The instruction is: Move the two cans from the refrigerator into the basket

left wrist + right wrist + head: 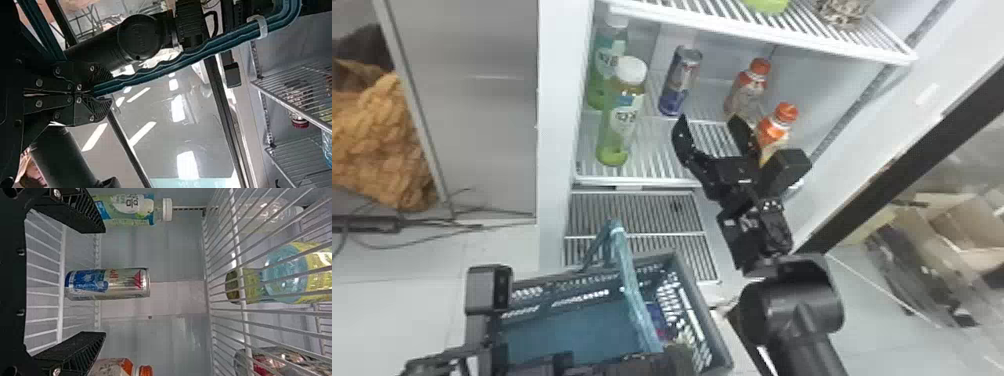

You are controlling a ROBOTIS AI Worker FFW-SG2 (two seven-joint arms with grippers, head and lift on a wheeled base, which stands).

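Can (680,80), silver and blue, stands upright on the refrigerator shelf (632,181), top centre of the frame. Nothing gripping it.

Right gripper (710,125): fingers spread wide, nothing between the tips. Sits centre-right of the head view, over the front part of that shelf, tips pointing in at the can but apart from it. Right wrist view: can shows past the tips, lined up with the gap. One finger overlaps the nearer orange-capped bottle (774,131) in the head view; can't tell if they touch.

Left gripper (657,361): bottom centre, closed on the blue-green basket handle (632,285). Left wrist view has the handle pinched at the finger ends.

Basket (713,327): lower centre, below the shelf, upright and open on top. Blue-and-red item (657,320) inside, right part, half hidden by the handle; can't tell if it's a can.

Neighbours on the can's shelf: two green bottles with white caps to its left, one nearer (622,117), one behind (607,62). To its right, the nearer orange-capped bottle plus another one (749,90) behind. Upper shelf (757,34) crosses the top edge, with a green item (767,4) on it.
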